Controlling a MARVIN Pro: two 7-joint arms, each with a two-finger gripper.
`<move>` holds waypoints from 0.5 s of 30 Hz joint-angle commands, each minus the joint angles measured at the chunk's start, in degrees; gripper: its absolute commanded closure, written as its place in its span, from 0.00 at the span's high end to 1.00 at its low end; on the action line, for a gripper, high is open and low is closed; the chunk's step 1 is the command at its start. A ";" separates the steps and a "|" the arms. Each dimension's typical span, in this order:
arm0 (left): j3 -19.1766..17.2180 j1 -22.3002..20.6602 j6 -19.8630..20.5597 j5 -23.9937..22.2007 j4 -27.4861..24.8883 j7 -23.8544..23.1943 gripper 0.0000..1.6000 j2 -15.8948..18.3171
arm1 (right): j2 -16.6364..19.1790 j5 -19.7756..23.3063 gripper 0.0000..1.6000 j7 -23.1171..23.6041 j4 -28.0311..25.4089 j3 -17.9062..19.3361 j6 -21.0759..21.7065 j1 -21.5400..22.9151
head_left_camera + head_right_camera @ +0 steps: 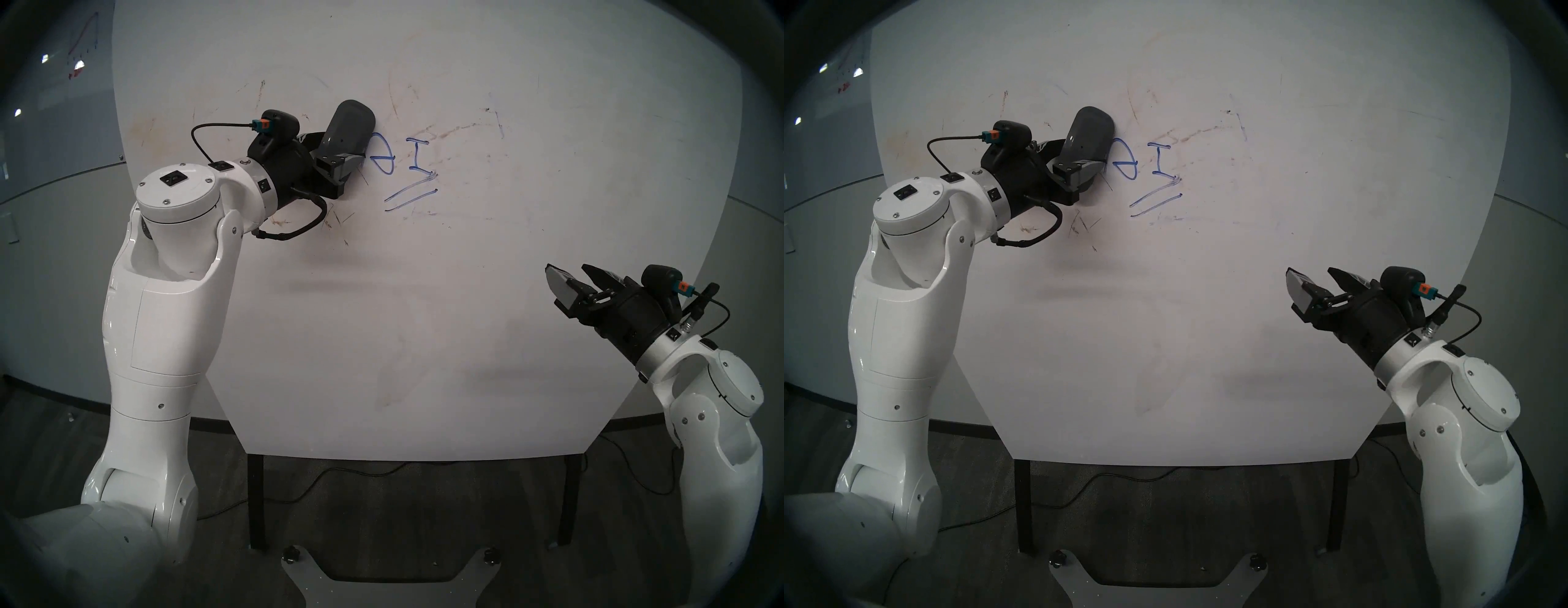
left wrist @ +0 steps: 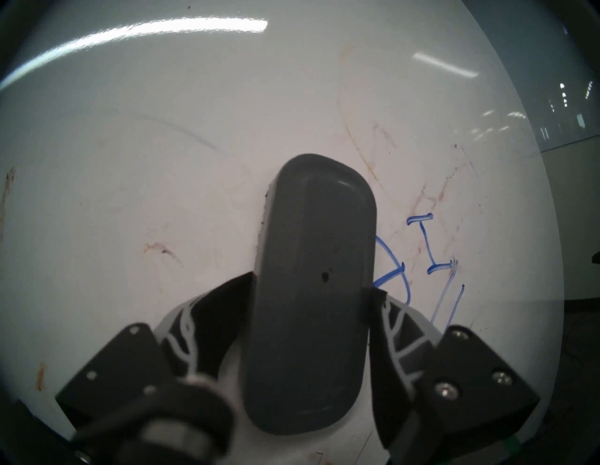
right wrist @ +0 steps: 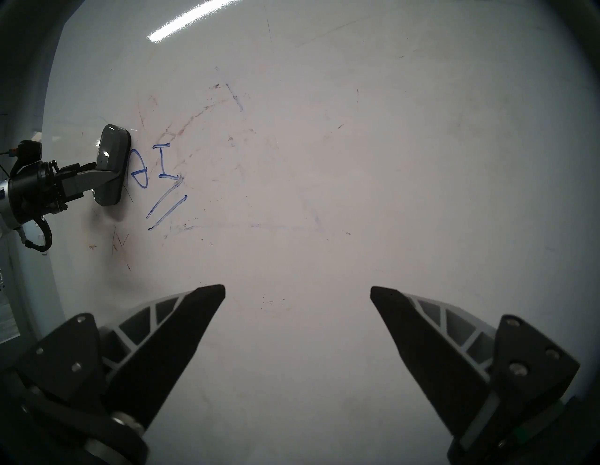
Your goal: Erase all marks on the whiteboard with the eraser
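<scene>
Four blue marks (image 1: 405,172) remain on the whiteboard (image 1: 466,318). Just left of them, the dark grey eraser (image 1: 348,131), gripped by the left claw (image 1: 339,163), apparently presses against the board. Right claw (image 3: 297,292) gapes empty, lower right.

On the whiteboard (image 1: 466,297) the only signs I can read are the blue marks (image 1: 407,170), drawn by hand. One looks like a capital "I" (image 1: 420,156) with a bar on top and a bar below. Left of it is an oval (image 1: 383,158) with a line across it, a little like the letter theta; its left edge is hidden. Under both are two slanted lines (image 1: 409,198), like an underline. On the grey wall board (image 1: 82,46) at far left there is a red curve, but its small signs are too blurred to read. I see no printed label or brand that can be read.
</scene>
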 commanded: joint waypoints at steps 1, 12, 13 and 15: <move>3.19 -6.45 1.42 3.03 3.65 0.74 0.00 -0.11 | 0.14 -0.03 1.00 -0.05 -0.81 0.06 -0.07 0.47; 7.77 -6.79 2.42 4.44 3.07 -0.31 0.00 -0.08 | 0.11 -0.06 1.00 -0.07 -0.83 0.06 -0.02 0.49; 8.27 -6.51 2.62 4.62 2.76 -0.56 0.00 0.14 | 0.11 -0.06 1.00 -0.07 -0.83 0.06 -0.02 0.49; 9.13 -5.44 2.89 5.01 2.08 -0.91 0.00 0.69 | 0.11 -0.06 1.00 -0.05 -0.82 0.06 -0.02 0.49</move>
